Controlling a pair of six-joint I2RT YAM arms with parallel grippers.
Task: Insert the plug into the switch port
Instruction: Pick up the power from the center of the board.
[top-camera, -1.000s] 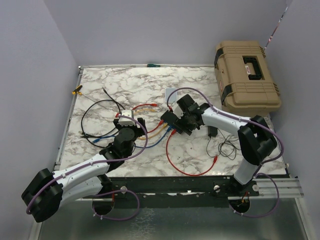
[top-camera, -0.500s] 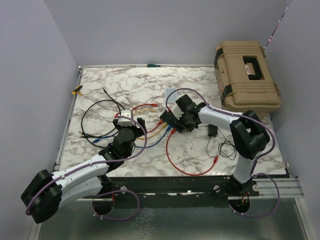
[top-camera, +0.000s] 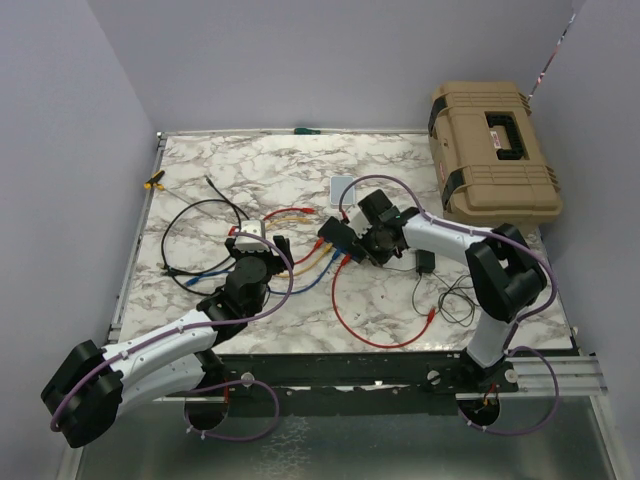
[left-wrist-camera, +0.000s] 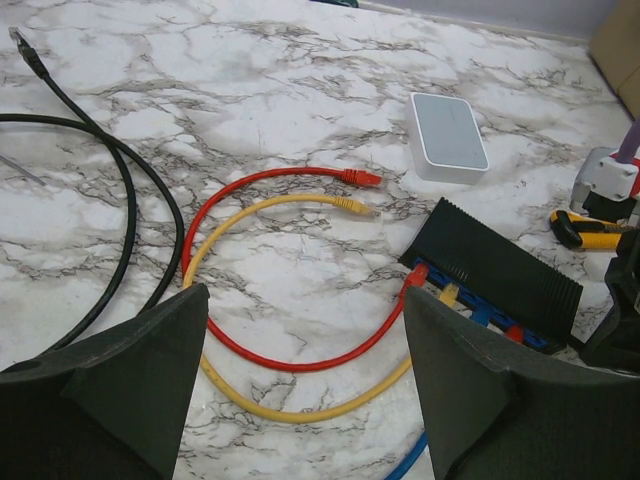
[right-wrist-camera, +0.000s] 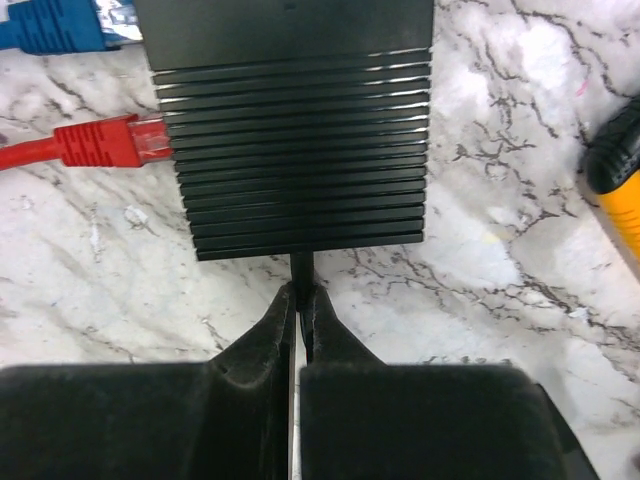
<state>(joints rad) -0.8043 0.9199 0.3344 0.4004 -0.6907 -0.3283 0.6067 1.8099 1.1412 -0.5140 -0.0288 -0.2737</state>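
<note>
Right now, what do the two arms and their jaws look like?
Both the left arm and the right arm have white link covers, bulky black joints and a loose lilac cable along them. The jaws are matte black, broad and wedge-shaped.

No text, label, brand or number is showing legibly in any view. The switch (right-wrist-camera: 295, 130) is presenting its plain ribbed black top and its blue-edged port side. The small grey-white box (left-wrist-camera: 447, 135) and the tan case (top-camera: 493, 150) at the far right are showing nothing readable.
</note>
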